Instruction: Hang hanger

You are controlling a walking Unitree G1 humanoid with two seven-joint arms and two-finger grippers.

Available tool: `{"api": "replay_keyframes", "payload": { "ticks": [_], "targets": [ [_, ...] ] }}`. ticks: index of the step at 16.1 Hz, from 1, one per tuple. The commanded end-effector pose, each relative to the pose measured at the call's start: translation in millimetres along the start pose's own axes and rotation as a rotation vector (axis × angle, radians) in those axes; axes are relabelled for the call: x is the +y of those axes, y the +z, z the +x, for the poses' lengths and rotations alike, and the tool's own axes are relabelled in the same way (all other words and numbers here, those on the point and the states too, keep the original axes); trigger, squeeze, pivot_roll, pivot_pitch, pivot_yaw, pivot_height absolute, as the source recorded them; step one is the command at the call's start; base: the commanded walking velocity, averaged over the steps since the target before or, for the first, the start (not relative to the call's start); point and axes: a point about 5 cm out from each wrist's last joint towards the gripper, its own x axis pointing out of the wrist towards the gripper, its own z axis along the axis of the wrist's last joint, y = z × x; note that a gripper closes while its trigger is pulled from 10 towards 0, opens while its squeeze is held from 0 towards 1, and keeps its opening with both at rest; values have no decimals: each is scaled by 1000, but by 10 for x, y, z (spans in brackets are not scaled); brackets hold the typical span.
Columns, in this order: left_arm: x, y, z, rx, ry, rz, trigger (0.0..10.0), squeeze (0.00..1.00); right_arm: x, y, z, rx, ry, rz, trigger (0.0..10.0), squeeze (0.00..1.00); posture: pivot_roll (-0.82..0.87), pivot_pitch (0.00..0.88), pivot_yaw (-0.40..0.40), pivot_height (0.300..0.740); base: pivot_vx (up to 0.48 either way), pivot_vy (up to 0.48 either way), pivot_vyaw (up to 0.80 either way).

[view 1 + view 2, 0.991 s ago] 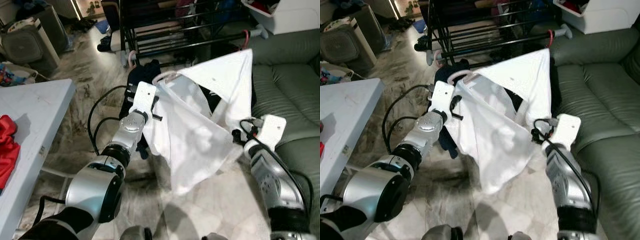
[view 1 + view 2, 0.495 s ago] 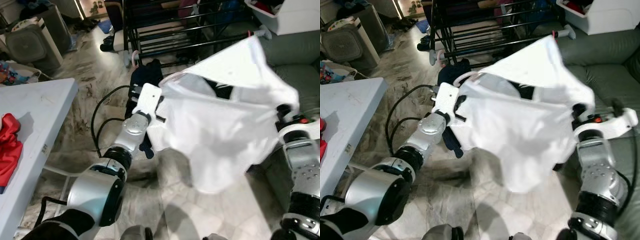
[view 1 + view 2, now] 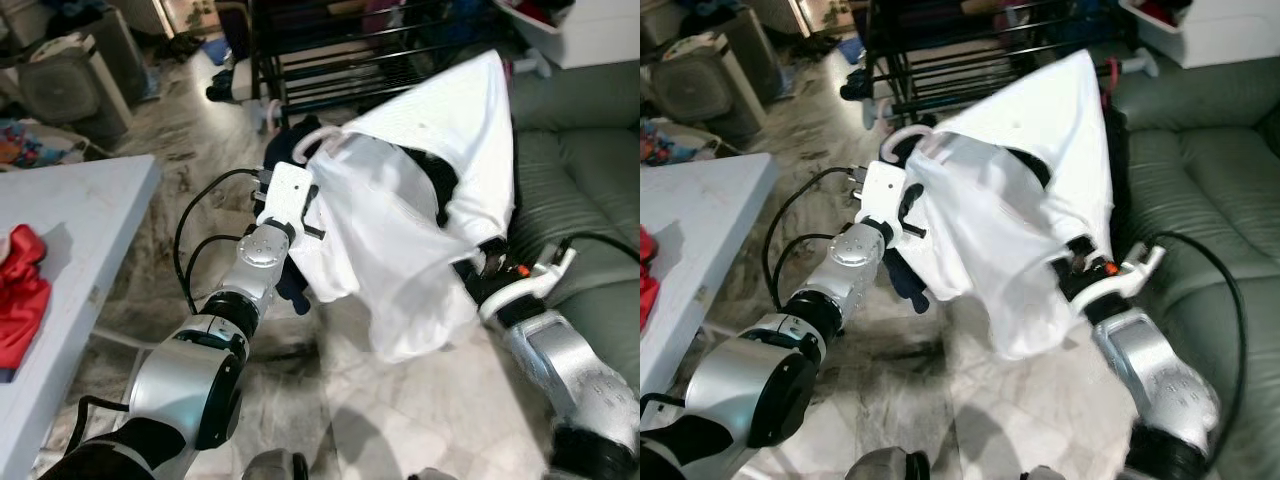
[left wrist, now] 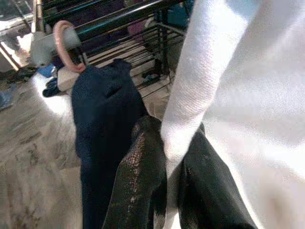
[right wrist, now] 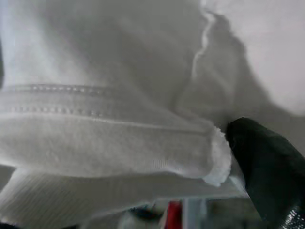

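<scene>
Garment: white shirt held up between both arms, spread over the marble floor in front of the black drying rack.
Hanger: pale hook poking out at the shirt's collar, near the rack's lower rail but not on it as far as I can see.
Left hand: the two black fingers pressed together on a fold of the white shirt, close to the collar edge.
Right hand: at the shirt's lower right hem; one black finger lies against the stitched edge; whether it is clamped or apart I cannot tell.
Dark garment: navy cloth hanging from the rack just behind the left hand, beside a pink hook on the rail.
Sofa: grey-green, at the right, next to the right arm.
Desk: white, at the left, with a red cloth lying at its left edge.
Fan: grey unit on the floor beyond the desk's far corner.
</scene>
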Motion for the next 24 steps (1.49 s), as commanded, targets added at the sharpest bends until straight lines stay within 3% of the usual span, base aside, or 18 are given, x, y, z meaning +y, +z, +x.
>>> {"api": "replay_keyframes", "payload": {
  "ticks": [1,5,6,7,8,10,11,13,14,16,17,19,20,21,22,23,24],
  "targets": [
    [129,120,17,-58,50,-29,10000,0,18,-105,-43,97,28,-6,10000,0,-96,1,144,740,0,0,0],
    [193,68,-1,-34,61,-22,10000,0,-9,-222,-379,333,-21,-89,10000,0,-101,6,146,740,0,0,0],
    [207,61,-3,-30,63,-20,10000,0,-8,-303,-521,473,-58,-148,10000,0,-103,7,148,740,0,0,0],
    [211,63,-2,-28,60,-14,10000,0,-63,-348,-649,576,-132,-199,10000,0,-103,7,148,740,0,0,0],
    [217,71,2,-26,61,-3,10000,0,-199,-280,-750,609,-257,-296,10000,0,-103,8,149,740,0,0,0],
    [250,100,7,-36,81,6,10000,0,-419,80,-866,477,-485,-441,10000,0,-103,9,148,740,0,0,0],
    [262,100,6,-35,87,4,10000,0,-454,179,-888,432,-544,-491,10000,0,-104,9,148,740,0,0,0],
    [321,81,-10,-33,134,5,10000,0,-481,463,-926,254,-711,-701,10000,0,-113,11,154,740,0,0,0],
    [346,90,-13,-42,163,2,10000,0,-410,510,-874,151,-687,-716,10000,0,-115,11,156,740,0,0,0],
    [366,124,-4,-51,207,7,10000,0,-209,493,-693,-25,-485,-620,10000,0,-116,11,159,740,0,0,0],
    [335,106,2,-32,178,22,10000,0,-174,529,-648,-87,-473,-661,10000,0,-114,11,162,740,0,0,0],
    [217,45,11,15,73,53,10000,0,-120,706,-507,-221,-593,-982,10000,0,-115,11,165,740,0,0,0],
    [138,5,1,24,-2,105,10000,0,-75,741,-409,-256,-627,-1083,10000,0,-115,11,165,740,0,0,0],
    [115,-14,-18,7,-25,164,10000,0,-30,807,-339,-358,-606,-995,10000,0,-105,8,163,740,0,0,0],
    [112,-35,-40,-12,-31,200,10000,0,-5,879,-285,-483,-562,-824,10000,0,-99,5,161,740,0,0,0],
    [109,-76,-59,-6,-31,176,10000,0,-28,899,-227,-564,-524,-611,10000,0,-95,1,159,740,0,0,0],
    [81,-138,-92,-7,-23,156,10000,0,-47,829,-58,-607,-403,-345,10000,0,-84,0,154,740,0,0,0]
  ]
}}
